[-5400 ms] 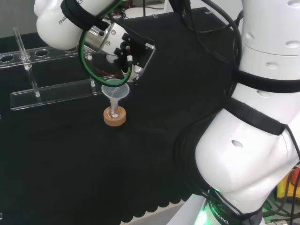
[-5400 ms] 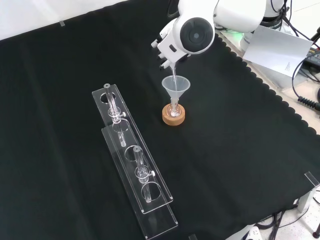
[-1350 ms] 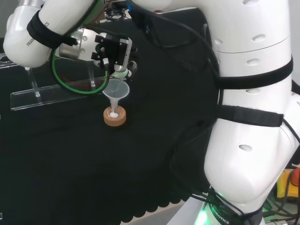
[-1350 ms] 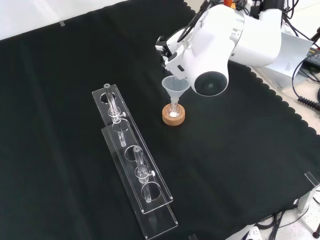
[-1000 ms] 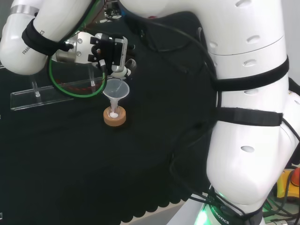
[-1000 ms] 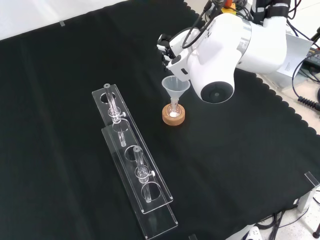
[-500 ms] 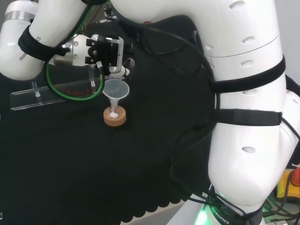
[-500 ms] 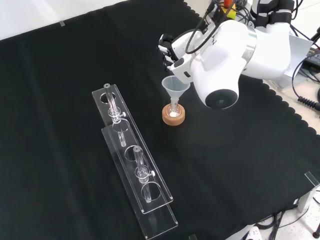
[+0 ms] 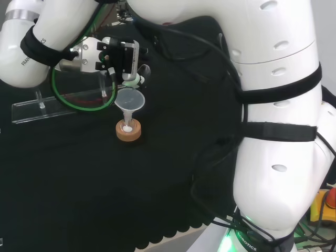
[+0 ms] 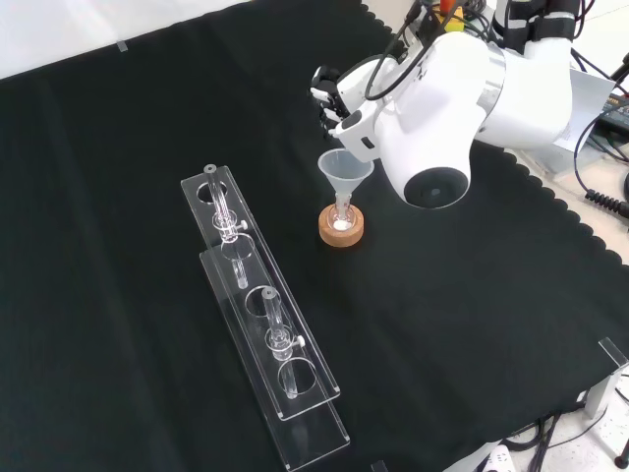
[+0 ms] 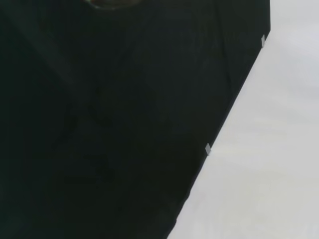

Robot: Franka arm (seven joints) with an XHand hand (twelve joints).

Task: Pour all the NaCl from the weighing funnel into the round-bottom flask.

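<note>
Salt [image 10: 340, 225] now lies white in the flask [image 9: 127, 126] under the funnel [image 10: 345, 171]; the hand [image 9: 119, 59] has drawn up and aside, fingers' state untellable, but pouring is not finished yet

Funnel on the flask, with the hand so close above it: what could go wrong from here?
1. The hand hangs right at the rim of the plastic funnel; a small sideways move could knock the funnel out of the flask neck.
2. The small flask sits on just a cork ring, so a bump might tip it and spill the white powder already inside.
</note>
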